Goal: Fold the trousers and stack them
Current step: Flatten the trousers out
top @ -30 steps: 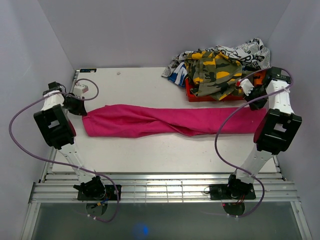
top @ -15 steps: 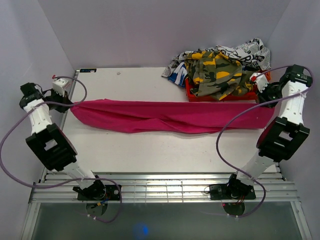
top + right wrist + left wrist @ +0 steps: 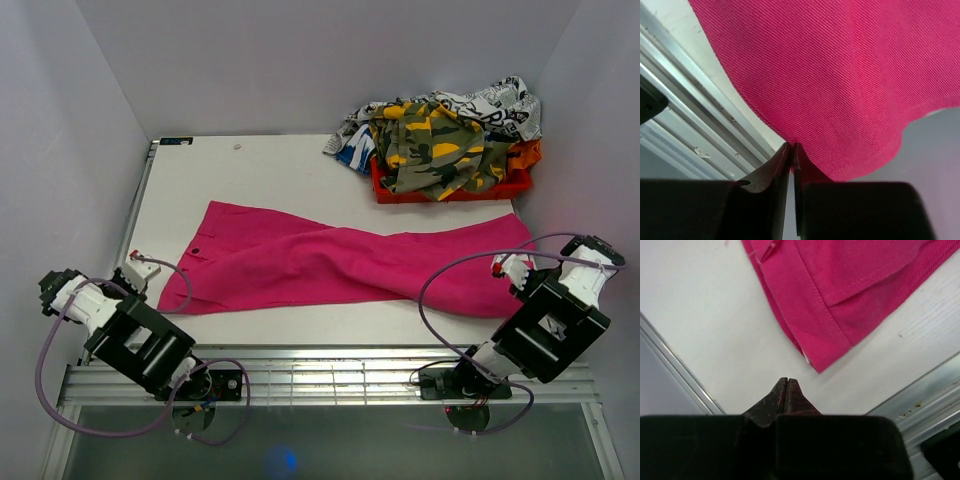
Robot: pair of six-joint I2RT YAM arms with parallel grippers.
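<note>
The hot-pink trousers (image 3: 330,262) lie spread across the white table (image 3: 270,170), waist at the left and leg ends at the right. My left gripper (image 3: 138,268) is low at the table's left front corner. In the left wrist view it (image 3: 786,381) is shut and empty, a little short of the waistband corner (image 3: 830,340). My right gripper (image 3: 505,272) is low at the right front corner. In the right wrist view its jaws (image 3: 791,146) are closed to a thin slit on the edge of the pink leg fabric (image 3: 840,75).
A red bin (image 3: 450,195) heaped with camouflage and printed clothes (image 3: 430,135) stands at the back right. Metal rails (image 3: 320,360) run along the table's front edge. Walls stand close on both sides. Purple cables loop from both arms.
The trousers were held stretched and raised between both grippers; now they lie spread on the table. Both arms have swung down and toward the front corners. The left gripper no longer holds the waist.
</note>
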